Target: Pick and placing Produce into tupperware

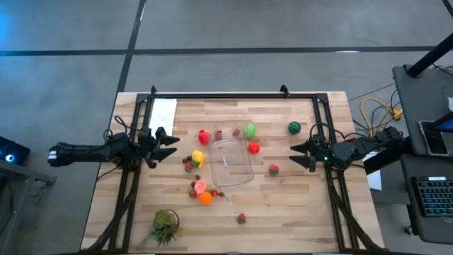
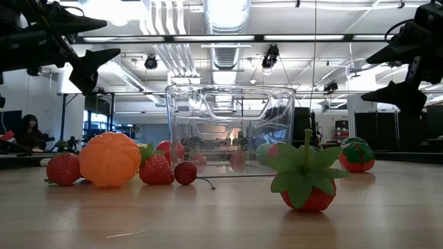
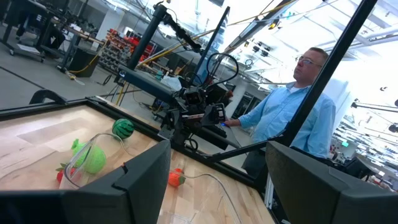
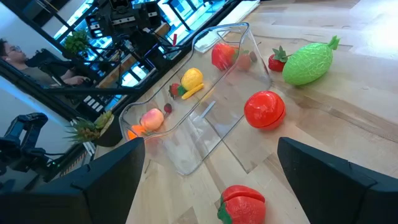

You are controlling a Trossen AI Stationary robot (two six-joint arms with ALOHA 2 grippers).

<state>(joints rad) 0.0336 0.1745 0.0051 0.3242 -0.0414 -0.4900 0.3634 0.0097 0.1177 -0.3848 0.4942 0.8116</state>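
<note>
The clear tupperware (image 1: 233, 159) stands on its base at the table's middle; it also shows in the low view (image 2: 230, 131) and the right wrist view (image 4: 205, 112). Produce lies around it on the table: a red piece (image 1: 204, 137), a green piece (image 1: 250, 130), a red tomato (image 1: 253, 147), a strawberry (image 1: 273, 169), a yellow piece (image 1: 198, 157) and an orange piece (image 1: 205, 198). My left gripper (image 1: 170, 145) hovers open, left of the tupperware. My right gripper (image 1: 301, 156) hovers open to its right, near the strawberry (image 4: 241, 203).
A dark green melon (image 1: 294, 127) lies at the far right, and a small strawberry (image 1: 241, 218) near the front edge. A leafy tuft (image 1: 165, 225) stands at the front left, and a white sheet (image 1: 164, 112) lies at the far left. A person (image 3: 298, 112) stands beyond the table.
</note>
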